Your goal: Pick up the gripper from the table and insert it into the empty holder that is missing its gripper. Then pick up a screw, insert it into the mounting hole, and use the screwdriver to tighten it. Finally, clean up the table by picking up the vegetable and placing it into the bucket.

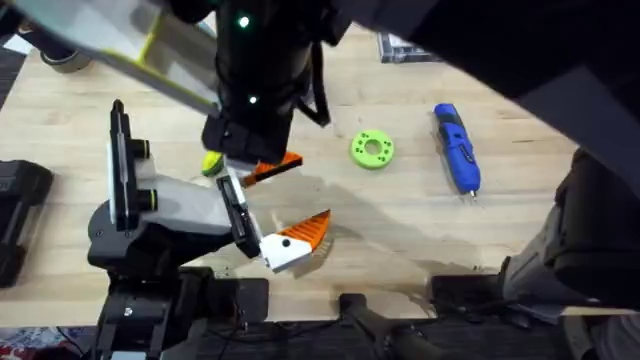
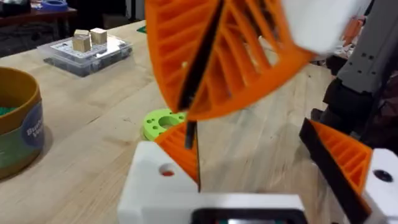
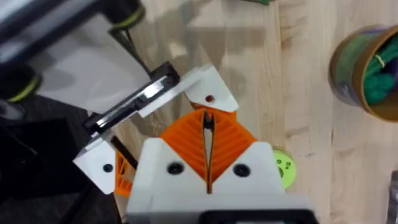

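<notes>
The gripper [image 1: 275, 170], a white base with an orange ribbed tip, lies at the upper end of the holder [image 1: 237, 212], the black bracket of the grey body [image 1: 180, 205]. Its base [image 3: 194, 84] shows a red-ringed hole and sits close in the left wrist view [image 2: 155, 177]. My right gripper [image 1: 245, 158] points straight down at it, shut [image 3: 208, 118], tips above the orange tip [image 2: 186, 113]. A thin dark sliver shows between the pads; I cannot tell what it is. The vegetable [image 1: 212, 163] lies beside the right gripper. The screwdriver [image 1: 457, 148] lies far right.
A second orange finger [image 1: 295, 240] is mounted on the bracket's lower end [image 2: 348, 165]. A green ring [image 1: 372, 149] lies mid-table. The brown bucket [image 2: 18, 130] stands farther back [image 3: 339, 65]. A clear box [image 2: 84, 50] stands at the back. The right arm spans the upper right.
</notes>
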Action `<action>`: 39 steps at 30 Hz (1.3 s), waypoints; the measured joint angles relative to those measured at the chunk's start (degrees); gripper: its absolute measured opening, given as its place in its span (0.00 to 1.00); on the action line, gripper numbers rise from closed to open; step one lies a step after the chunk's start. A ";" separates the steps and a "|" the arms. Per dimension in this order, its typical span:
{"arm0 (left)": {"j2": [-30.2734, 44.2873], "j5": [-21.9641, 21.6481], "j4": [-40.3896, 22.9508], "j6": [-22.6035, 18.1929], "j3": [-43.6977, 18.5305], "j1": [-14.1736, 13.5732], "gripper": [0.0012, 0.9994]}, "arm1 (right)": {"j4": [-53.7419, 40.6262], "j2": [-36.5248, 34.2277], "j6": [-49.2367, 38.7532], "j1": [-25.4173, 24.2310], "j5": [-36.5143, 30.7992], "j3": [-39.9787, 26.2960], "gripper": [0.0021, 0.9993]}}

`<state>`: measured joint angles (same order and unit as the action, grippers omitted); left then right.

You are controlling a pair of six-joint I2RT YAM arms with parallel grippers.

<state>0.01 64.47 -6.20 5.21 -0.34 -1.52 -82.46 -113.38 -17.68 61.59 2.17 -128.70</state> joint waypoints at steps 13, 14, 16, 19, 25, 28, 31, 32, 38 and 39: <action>0.00 0.00 0.00 0.00 0.00 0.00 0.99 | 0.90 -2.53 -0.82 -0.03 0.00 0.00 0.00; 0.02 0.00 0.00 0.00 0.00 0.00 0.99 | 0.88 -2.61 -0.82 -0.20 -0.02 0.00 0.00; 0.00 0.00 0.00 0.00 0.00 0.00 0.99 | 0.84 -2.62 -0.82 -0.50 -0.02 0.00 0.00; 0.00 0.00 0.00 0.00 0.00 0.00 0.99 | 0.81 -2.62 -0.82 -0.85 -0.02 0.00 0.00; 0.00 0.00 0.00 0.00 0.00 0.00 0.99 | 0.79 -2.62 -0.82 -0.88 -0.02 0.00 0.00; 0.00 0.00 0.00 0.00 0.00 0.00 0.99 | 0.69 -2.62 -0.82 -0.86 -0.02 0.00 0.00; 0.00 0.00 0.00 0.00 0.00 0.00 0.99 | 0.58 -2.62 -0.82 -0.86 -0.02 0.00 0.00; 0.02 0.00 0.00 0.00 0.00 0.00 0.99 | 0.55 -2.62 -0.84 -0.84 -0.02 0.00 0.00; 0.00 0.00 0.00 0.00 0.00 0.00 0.99 | 0.09 -2.62 -0.84 -0.64 -0.02 0.00 0.00; 0.02 0.00 0.00 0.00 0.00 0.00 0.99 | 0.09 -2.62 -0.84 -0.64 -0.02 0.00 0.00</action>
<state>0.03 64.47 -6.20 5.21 -0.34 -1.52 -82.37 -116.01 -18.52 60.95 2.15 -128.70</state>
